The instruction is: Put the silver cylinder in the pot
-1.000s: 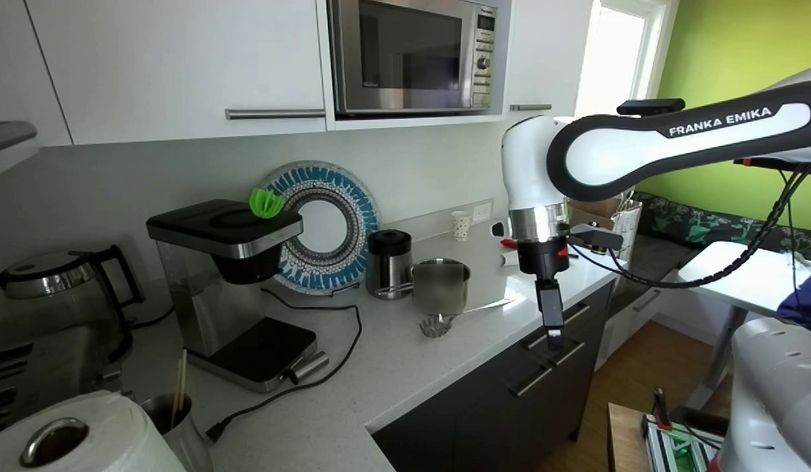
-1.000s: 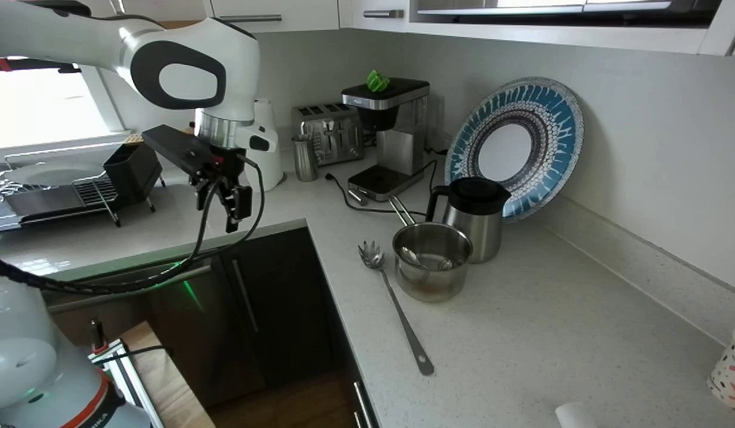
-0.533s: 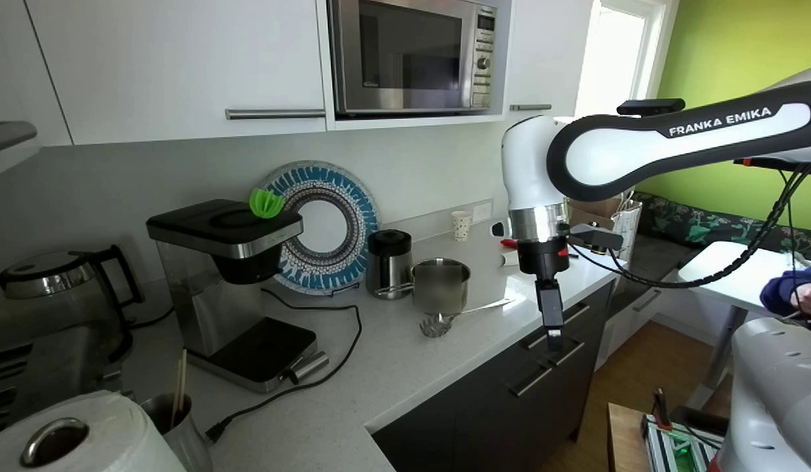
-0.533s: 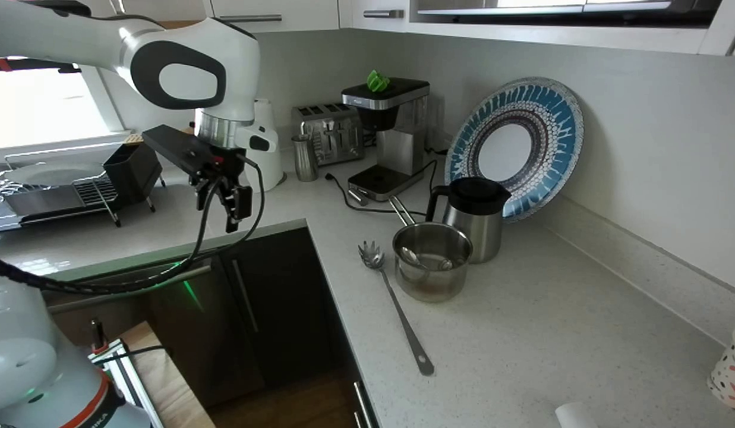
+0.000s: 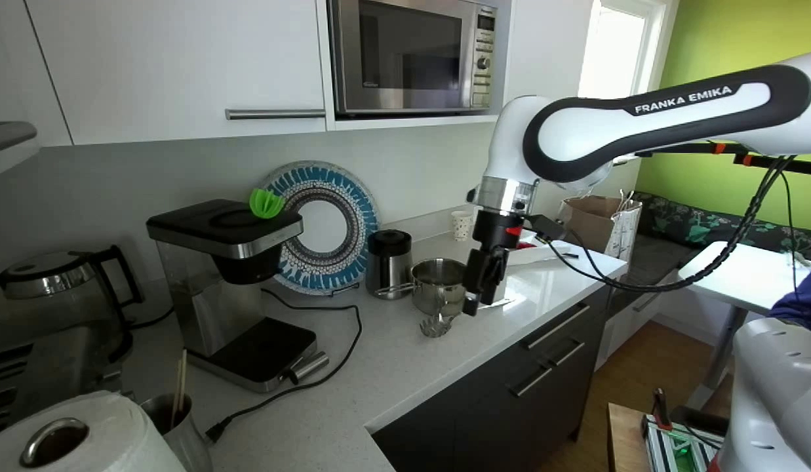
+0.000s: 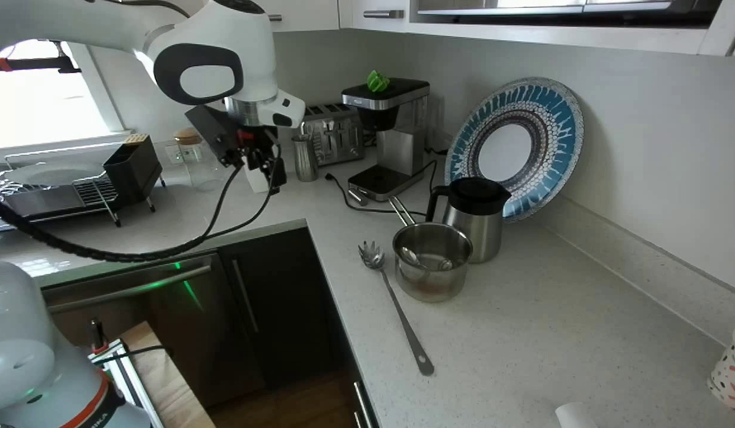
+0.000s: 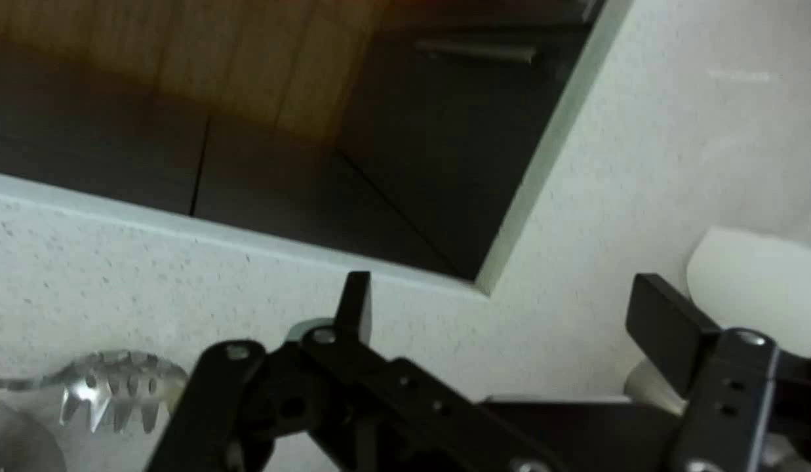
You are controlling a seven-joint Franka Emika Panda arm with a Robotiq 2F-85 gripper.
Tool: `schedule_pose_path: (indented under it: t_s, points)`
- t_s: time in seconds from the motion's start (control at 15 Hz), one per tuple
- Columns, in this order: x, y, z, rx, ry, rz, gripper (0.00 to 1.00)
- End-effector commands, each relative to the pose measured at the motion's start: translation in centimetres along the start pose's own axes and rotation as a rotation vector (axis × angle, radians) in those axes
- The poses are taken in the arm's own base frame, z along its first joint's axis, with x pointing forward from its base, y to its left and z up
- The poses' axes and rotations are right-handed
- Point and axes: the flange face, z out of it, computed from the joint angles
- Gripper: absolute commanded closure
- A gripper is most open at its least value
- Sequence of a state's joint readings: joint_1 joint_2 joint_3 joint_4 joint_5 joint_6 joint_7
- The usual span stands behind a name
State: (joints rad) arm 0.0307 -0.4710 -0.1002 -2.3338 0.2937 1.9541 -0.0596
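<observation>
A short silver cylinder [image 5: 311, 367] lies on the counter beside the black base of the coffee maker; it also shows small in an exterior view [image 6: 358, 197]. The steel pot [image 5: 438, 278] stands upright by the canister in both exterior views [image 6: 431, 282], with spoon-like shapes or reflections inside. Its edge shows at the bottom left of the wrist view [image 7: 15, 442]. My gripper [image 7: 503, 288] is open and empty, its fingers wide apart above the counter's inner corner. In the exterior views the gripper [image 5: 476, 295] hangs in the air [image 6: 271, 181], pointing down. The left finger partly hides a greyish round thing.
A slotted spoon [image 6: 397, 309] lies in front of the pot. The dark-lidded canister [image 6: 477, 223] stands behind it. The coffee maker [image 5: 225, 288] has a black cord [image 5: 356, 341] on the counter. A paper towel roll [image 5: 84, 436] and a steel cup [image 6: 305, 157] stand nearby.
My arm has swung leftward in one exterior view, and to the right and up in the other, toward the toaster and coffee maker side. The pot and cylinder have not moved.
</observation>
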Motion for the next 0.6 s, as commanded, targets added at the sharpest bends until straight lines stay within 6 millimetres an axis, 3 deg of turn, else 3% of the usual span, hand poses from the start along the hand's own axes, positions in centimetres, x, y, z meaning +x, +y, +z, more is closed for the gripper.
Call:
schedule_pose_path:
  t_s: [0.0,0.07,0.4,0.47,0.53]
  points:
    - [6.7,-1.4,0.6,0.041,0.166,0.126,0.00]
    - [8.4,-1.9,1.0,0.010,0.235,0.141,0.00]
    - [13.9,-1.6,5.9,-0.298,0.150,0.100,0.00]
    - [11.6,-2.1,4.4,-0.215,0.183,0.085,0.00]
    - [12.3,-2.0,5.3,-0.228,0.173,0.089,0.00]
